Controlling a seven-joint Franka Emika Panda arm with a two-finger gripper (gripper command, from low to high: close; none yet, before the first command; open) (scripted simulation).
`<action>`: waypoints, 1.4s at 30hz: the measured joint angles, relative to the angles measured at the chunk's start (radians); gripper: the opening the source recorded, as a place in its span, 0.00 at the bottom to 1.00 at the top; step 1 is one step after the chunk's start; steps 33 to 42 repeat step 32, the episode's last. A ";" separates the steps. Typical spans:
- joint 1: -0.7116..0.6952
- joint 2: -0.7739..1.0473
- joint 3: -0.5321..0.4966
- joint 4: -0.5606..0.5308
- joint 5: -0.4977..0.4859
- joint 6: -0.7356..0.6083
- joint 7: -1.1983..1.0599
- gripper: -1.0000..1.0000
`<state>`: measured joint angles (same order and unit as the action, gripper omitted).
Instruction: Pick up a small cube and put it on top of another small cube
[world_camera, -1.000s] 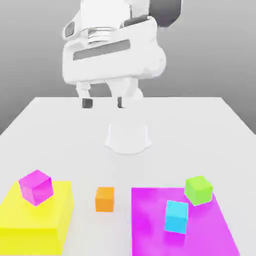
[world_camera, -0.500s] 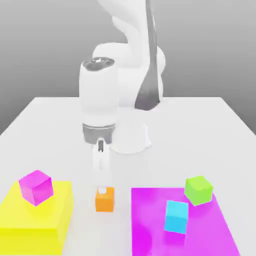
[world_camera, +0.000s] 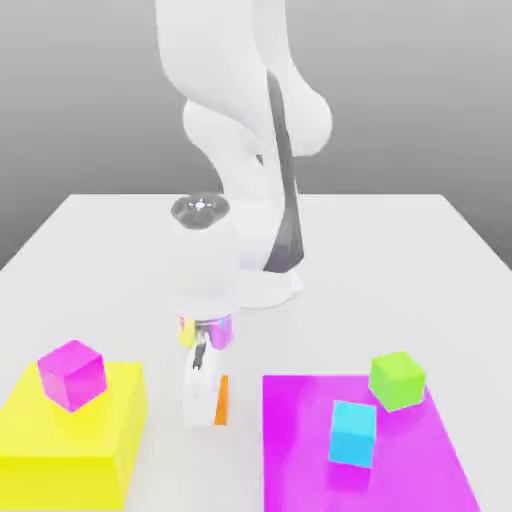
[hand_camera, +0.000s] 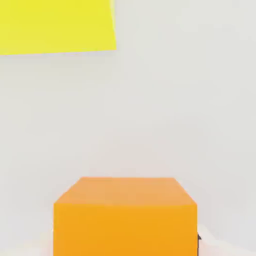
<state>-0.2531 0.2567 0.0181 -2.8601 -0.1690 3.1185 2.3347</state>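
Reaching straight down to the white table (world_camera: 400, 250), the arm has its claw (world_camera: 203, 415) planted at the orange cube (world_camera: 222, 400), and in the exterior view only a thin orange sliver shows beside the near white finger, the rest hidden behind it. The hand view fills in the picture: the orange cube (hand_camera: 125, 217) sits big and square right under the camera, resting on the table, with a pale fingertip peeking out at each lower corner, so the fingers straddle it on both sides. Whether they are pressing on the cube or only standing beside it, I cannot tell; the contact itself is not shown. The cube is down on the bare table, between the yellow block (world_camera: 70, 435) on the exterior view's left and the magenta mat (world_camera: 300, 450) on the exterior view's right, touching neither. A corner of the yellow block (hand_camera: 57, 25) also shows in the hand view, well apart from the cube. On top of the yellow block sits a magenta cube (world_camera: 72, 374), near its back edge. On the mat, a green cube (world_camera: 397, 379) sits toward the far right corner, and a cyan cube (world_camera: 353, 433) stands just in front of it, nearer the middle, close but apart.
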 joint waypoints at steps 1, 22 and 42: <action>-0.013 -0.024 0.015 -0.005 0.008 -0.020 -0.007 0.00; -0.147 -0.388 -0.073 0.280 0.162 -0.668 -0.694 0.00; -0.167 -0.292 -0.113 0.318 0.167 -0.610 -0.834 1.00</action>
